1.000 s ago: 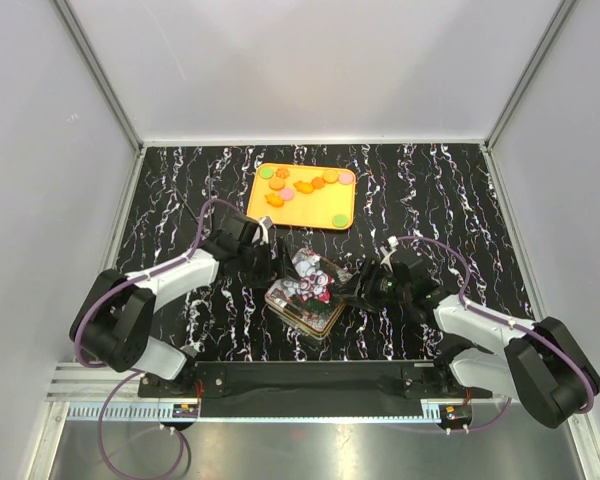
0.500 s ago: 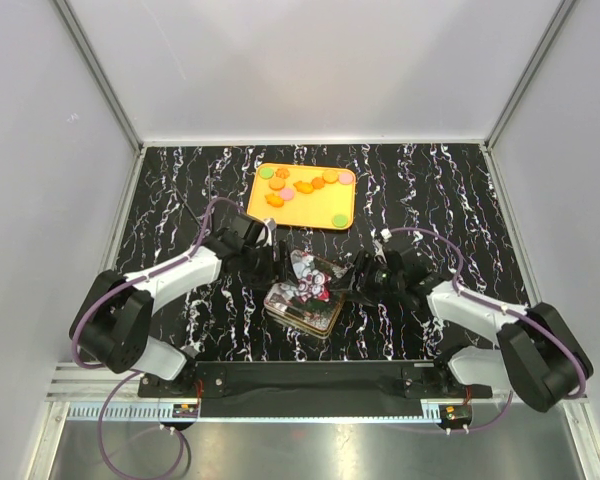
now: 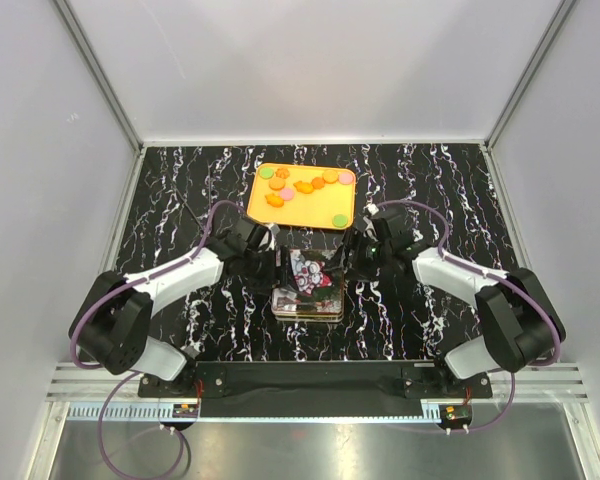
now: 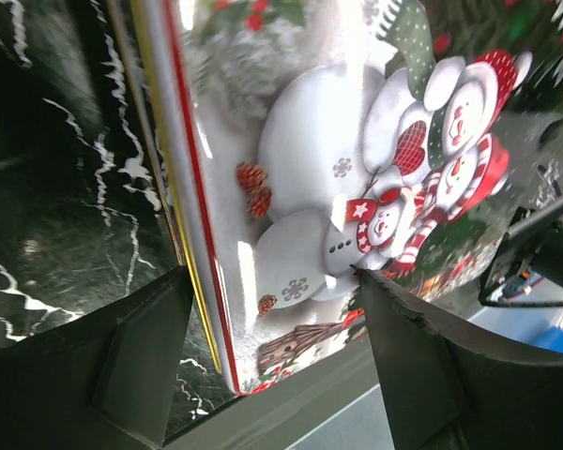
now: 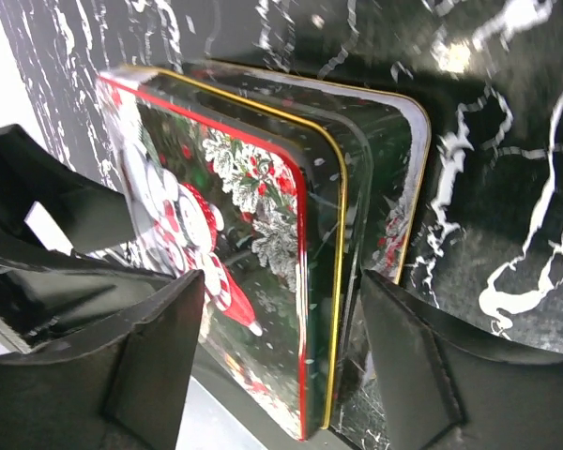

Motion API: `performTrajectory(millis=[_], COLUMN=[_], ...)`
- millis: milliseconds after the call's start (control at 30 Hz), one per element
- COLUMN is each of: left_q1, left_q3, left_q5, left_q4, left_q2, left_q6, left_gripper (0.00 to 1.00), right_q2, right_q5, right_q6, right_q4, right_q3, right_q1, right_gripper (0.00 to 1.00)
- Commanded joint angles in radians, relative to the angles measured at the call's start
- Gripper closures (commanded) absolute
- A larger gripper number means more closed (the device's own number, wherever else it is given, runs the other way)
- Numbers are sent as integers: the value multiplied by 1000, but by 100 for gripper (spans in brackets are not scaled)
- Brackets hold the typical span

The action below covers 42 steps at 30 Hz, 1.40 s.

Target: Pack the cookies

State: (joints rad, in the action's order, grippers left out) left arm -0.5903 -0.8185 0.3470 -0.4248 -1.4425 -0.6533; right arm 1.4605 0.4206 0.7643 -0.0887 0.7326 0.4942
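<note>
The cookies [image 3: 305, 185], small orange, pink and green pieces, lie on an orange tray [image 3: 317, 209] at the far middle of the table. A square tin [image 3: 308, 308] sits in front of it, with a snowman lid [image 3: 310, 274] lying on top, slightly offset. My left gripper [image 3: 277, 270] is open at the lid's left edge, and its fingers straddle that edge in the left wrist view [image 4: 270, 277]. My right gripper [image 3: 343, 262] is open at the lid's right edge [image 5: 281, 277]. The lid [image 5: 225, 216] overlaps the tin's base [image 5: 389, 178].
The black marbled table [image 3: 180, 190] is walled by white panels on the left, right and back. The arm bases and a rail [image 3: 310, 380] run along the near edge.
The tin and lid have turned from a skewed position to square with the table and shifted slightly farther away. My right gripper moved up and left to the lid's right edge. The left gripper shifted slightly.
</note>
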Motion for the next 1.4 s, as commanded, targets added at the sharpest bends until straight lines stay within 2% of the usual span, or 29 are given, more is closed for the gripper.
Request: performTrajectory(millis=[0, 233, 833, 1067, 1367], left_q1=[-14, 38, 66, 66, 66], left_q3=[-57, -57, -7, 7, 12], left_q5=[99, 133, 181, 210, 210], left_q4=[93, 57, 27, 54, 61], left_q2=[18, 19, 44, 39, 34], left_q6=[-11, 44, 101, 87, 89], left_gripper=[26, 21, 20, 23, 23], right_q2=[1, -48, -164, -132, -144], right_q5=[84, 60, 112, 136, 127], right_q6=[-75, -99, -26, 7, 1], right_q4=[-43, -62, -2, 73, 70], right_q3=[91, 19, -94, -130, -133], right_q1=[6, -11, -19, -17, -16], right_gripper=[25, 18, 19, 20, 20])
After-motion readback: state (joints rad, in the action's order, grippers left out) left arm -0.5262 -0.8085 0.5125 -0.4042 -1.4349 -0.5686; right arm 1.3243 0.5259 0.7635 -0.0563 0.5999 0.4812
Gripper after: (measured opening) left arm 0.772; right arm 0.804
